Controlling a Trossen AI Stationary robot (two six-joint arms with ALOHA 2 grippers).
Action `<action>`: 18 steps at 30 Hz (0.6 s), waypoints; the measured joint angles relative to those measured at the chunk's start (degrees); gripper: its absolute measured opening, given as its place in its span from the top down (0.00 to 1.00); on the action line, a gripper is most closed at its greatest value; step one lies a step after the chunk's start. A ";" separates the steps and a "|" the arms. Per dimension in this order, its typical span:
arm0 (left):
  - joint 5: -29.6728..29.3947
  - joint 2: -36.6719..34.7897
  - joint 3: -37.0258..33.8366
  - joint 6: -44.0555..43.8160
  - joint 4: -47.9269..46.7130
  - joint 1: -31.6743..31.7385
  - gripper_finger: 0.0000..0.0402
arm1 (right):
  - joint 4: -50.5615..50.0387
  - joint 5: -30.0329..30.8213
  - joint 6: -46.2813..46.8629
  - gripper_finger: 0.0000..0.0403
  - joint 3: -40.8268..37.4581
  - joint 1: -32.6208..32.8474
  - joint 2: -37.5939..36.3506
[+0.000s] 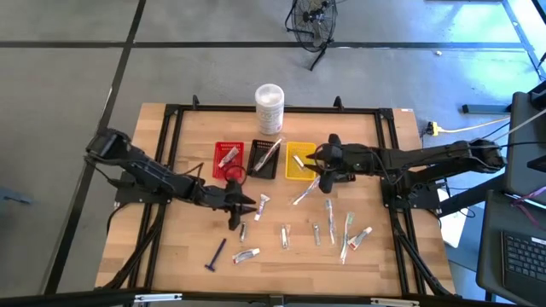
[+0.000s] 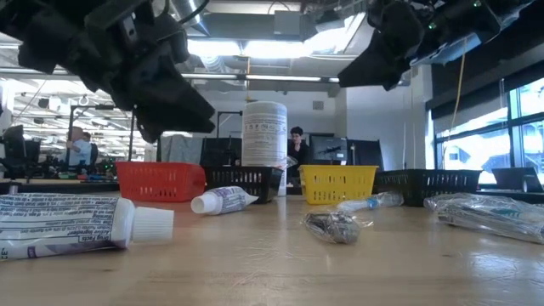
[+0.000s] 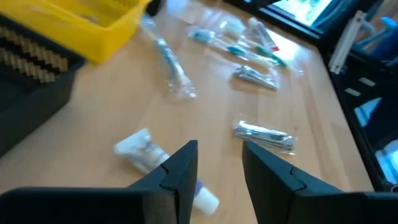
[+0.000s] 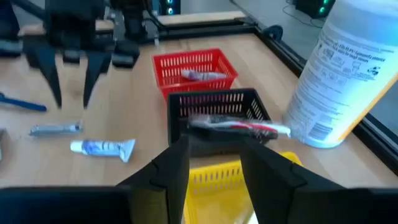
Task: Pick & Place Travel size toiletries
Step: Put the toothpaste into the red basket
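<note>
nearest in the low view, a white toothpaste tube [image 2: 81, 224] lies on the table [image 1: 375, 256]. left gripper [image 1: 241, 205] hovers with its fingers [image 3: 180, 171] parted and empty; a small tube [image 3: 142, 151] lies just beside and under one finger, and a silvery packet [image 3: 264, 135] lies just past the other. right gripper [image 1: 317, 164] hangs over the yellow basket [image 1: 299, 162], fingers [image 4: 171, 165] apart, holding nothing. beyond it, the black basket [image 4: 217, 112] holds a wrapped toothbrush [image 4: 239, 126] and the red basket [image 4: 196, 67] holds a tube [image 4: 202, 75].
</note>
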 joint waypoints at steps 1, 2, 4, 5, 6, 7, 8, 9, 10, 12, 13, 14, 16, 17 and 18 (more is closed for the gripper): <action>-0.12 1.22 0.52 0.49 0.27 -0.17 0.68 | 0.29 -0.01 0.16 0.63 0.00 -0.02 0.00; -0.77 2.21 0.90 0.99 0.24 -0.36 0.66 | 0.33 -0.02 0.15 0.63 0.00 -0.02 0.00; -2.48 4.62 2.04 1.50 0.31 -0.73 0.64 | 0.16 -0.07 0.18 0.62 0.00 0.15 0.03; -3.10 5.93 2.64 1.64 0.26 -0.78 0.63 | 0.19 -0.07 0.30 0.62 0.00 0.33 0.03; -3.52 7.15 3.34 2.07 0.08 -0.81 0.62 | 0.27 -0.07 0.62 0.62 0.00 0.49 0.03; -3.93 8.54 4.31 2.67 0.14 -0.88 0.61 | 0.29 -0.09 1.10 0.62 0.00 0.59 0.03; -4.54 10.06 5.31 3.31 0.41 -0.93 0.61 | 0.27 -0.13 1.50 0.62 0.00 0.71 0.03; -5.50 11.44 6.10 4.03 0.47 -0.94 0.60 | 0.27 -0.24 1.58 0.62 0.00 0.82 0.03; -6.65 12.85 6.78 4.31 0.35 -1.03 0.60 | 0.28 -0.27 1.64 0.62 0.00 0.97 0.03; -8.25 15.49 8.09 3.79 0.05 -1.04 0.60 | 0.13 -0.27 1.66 0.62 0.00 1.24 0.03; -8.86 16.28 8.58 3.51 0.03 -1.04 0.60 | 0.14 -0.27 1.66 0.63 0.00 1.41 0.03; -9.06 17.05 9.11 3.45 0.19 -1.04 0.60 | 0.11 -0.27 1.66 0.63 0.00 1.62 0.03; -9.44 18.18 9.58 3.45 0.21 -1.04 0.60 | 0.11 -0.27 1.66 0.65 0.00 2.06 0.03; -9.69 18.53 9.61 3.42 -0.10 -1.04 0.60 | 0.11 -0.27 1.66 0.65 0.00 2.32 0.03; -10.22 18.72 9.62 3.38 -0.20 -1.04 0.60 | 0.11 -0.27 1.66 0.66 0.00 2.54 0.03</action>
